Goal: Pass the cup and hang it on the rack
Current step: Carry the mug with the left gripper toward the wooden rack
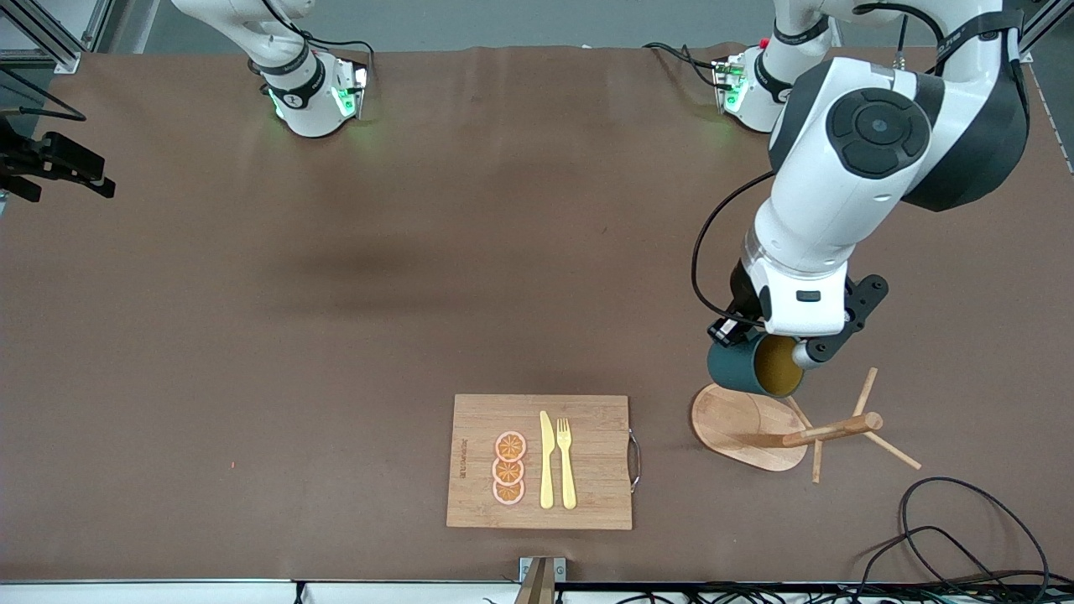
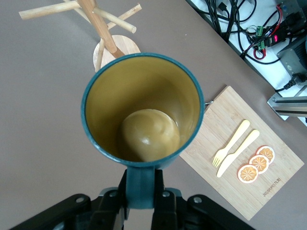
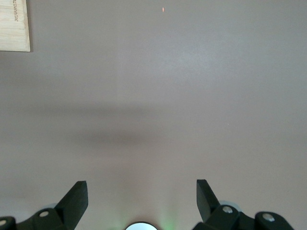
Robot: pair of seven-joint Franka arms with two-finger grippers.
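Note:
The dark teal cup [image 1: 753, 366] hangs about upright above the table, its yellowish-brown inside [image 2: 144, 96] showing. My left gripper [image 2: 141, 191] is shut on the cup's small handle, and in the front view the left gripper [image 1: 768, 334] is over the edge of the rack's oval base [image 1: 738, 424]. The wooden rack [image 1: 826, 431] stands at the left arm's end of the table, its post [image 2: 98, 24] and slanted pegs just past the cup's rim. My right gripper [image 3: 142, 196] is open over bare brown table, nothing between its fingers [image 3: 76, 199].
A bamboo cutting board [image 1: 541, 461] with a yellow knife, a fork and three orange slices lies near the table's front edge. Black cables [image 1: 965, 537] coil at the front corner by the rack. The board's corner [image 3: 13, 24] shows in the right wrist view.

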